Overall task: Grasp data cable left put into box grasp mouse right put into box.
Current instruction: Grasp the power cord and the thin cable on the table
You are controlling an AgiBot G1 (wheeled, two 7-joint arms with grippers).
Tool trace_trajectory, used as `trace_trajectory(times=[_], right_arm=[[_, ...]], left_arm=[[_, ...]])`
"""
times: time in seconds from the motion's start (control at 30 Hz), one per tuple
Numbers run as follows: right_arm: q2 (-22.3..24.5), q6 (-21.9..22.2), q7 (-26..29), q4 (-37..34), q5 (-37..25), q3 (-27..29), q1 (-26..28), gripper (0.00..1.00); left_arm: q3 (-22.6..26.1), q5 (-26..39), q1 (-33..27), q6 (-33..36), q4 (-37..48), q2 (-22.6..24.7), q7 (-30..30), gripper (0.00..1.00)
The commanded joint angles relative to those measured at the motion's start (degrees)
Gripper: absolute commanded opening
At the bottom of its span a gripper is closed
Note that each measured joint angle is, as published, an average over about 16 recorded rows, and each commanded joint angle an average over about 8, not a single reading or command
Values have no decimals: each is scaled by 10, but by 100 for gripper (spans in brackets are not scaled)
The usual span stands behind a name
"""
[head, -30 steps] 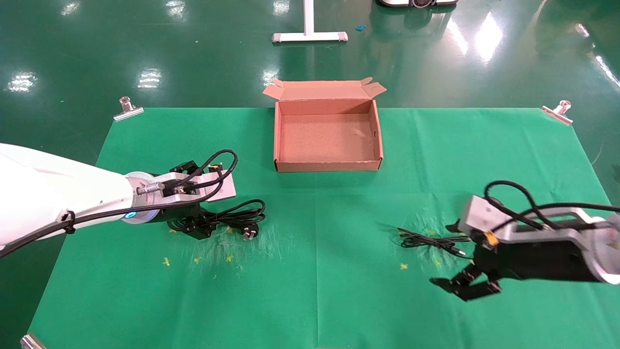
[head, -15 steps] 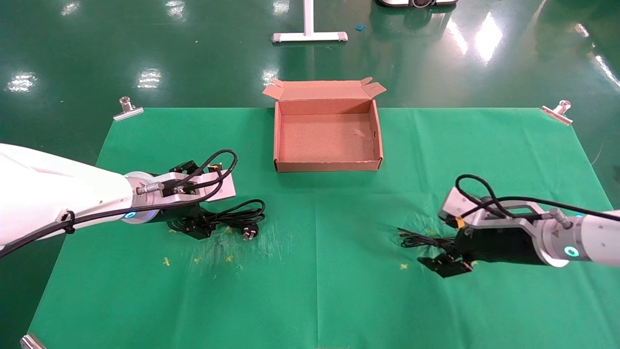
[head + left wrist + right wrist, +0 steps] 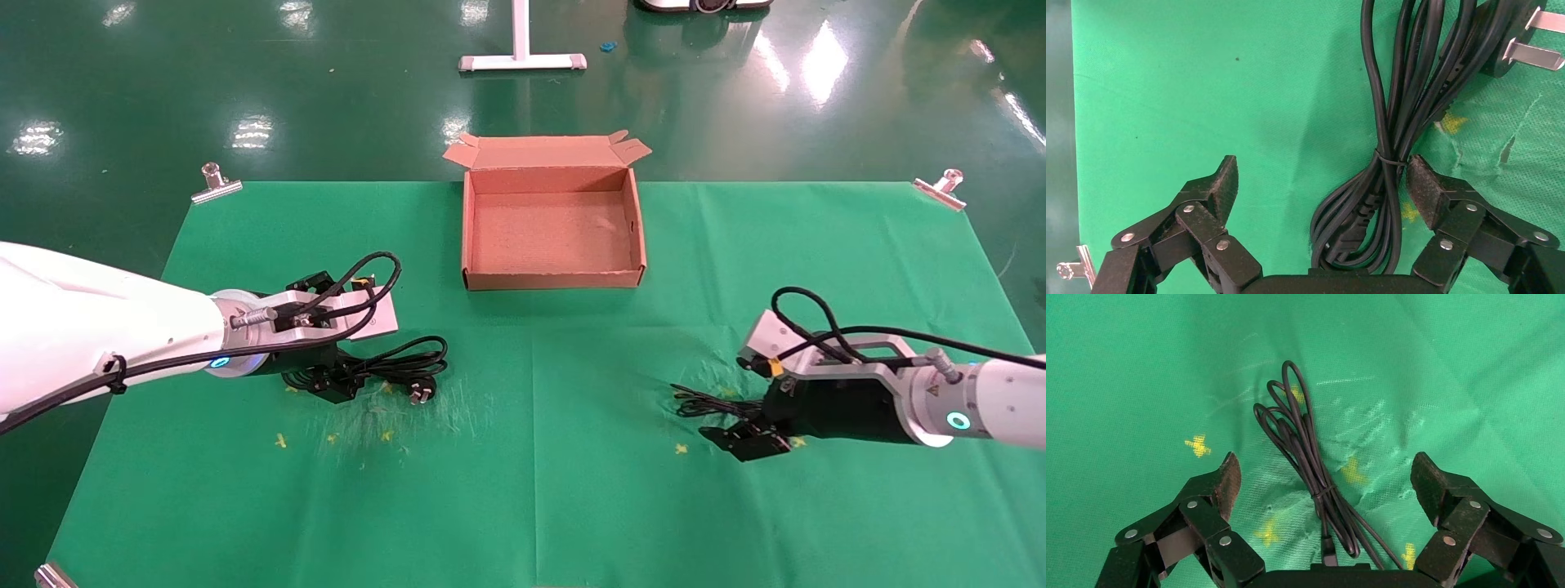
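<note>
The data cable (image 3: 409, 363), a thick black coil with a silver-pronged plug, lies on the green cloth at the left. My left gripper (image 3: 331, 382) is open and low over its near end. In the left wrist view the coil (image 3: 1389, 153) runs between the spread fingers of the gripper (image 3: 1322, 177), close to one pad. The brown cardboard box (image 3: 547, 280) stands open and empty at the back centre. My right gripper (image 3: 739, 437) is open over a thin black tied cord (image 3: 707, 404). That cord (image 3: 1303, 447) lies between the spread fingers of the gripper (image 3: 1326, 471). The mouse body is not in view.
Metal clips (image 3: 216, 184) (image 3: 940, 188) pin the far corners of the green cloth (image 3: 531, 457). Small yellow marks dot the cloth near both cords. A white stand base (image 3: 523, 61) sits on the floor beyond the table.
My right gripper has moved forward, left and down from the table's right front until it straddles the thin cord. My left arm and the data cable have not moved.
</note>
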Motion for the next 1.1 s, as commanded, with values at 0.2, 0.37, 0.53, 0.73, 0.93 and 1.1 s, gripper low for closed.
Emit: trace_trajectory(times=[0.2,0.37,0.53,0.73,0.93,1.1], right_arm=[[1,-2,1,3,2,0,0,0],[2,-3,2,4,2,0,0,0],[2,-3,3,5,3,0,0,0],[2,-4,3,5,3,0,0,0],[2,-4,3,6,3,0,0,0],[3,-4,3,6,3,0,0,0]], left_arm=[[0,0,0,0,0,0,0,0],[0,0,0,0,0,0,0,0],[0,0,0,0,0,0,0,0],[0,0,0,0,0,0,0,0],[0,0,0,0,0,0,0,0],[0,-1,-1,-1,5,1,1,0]])
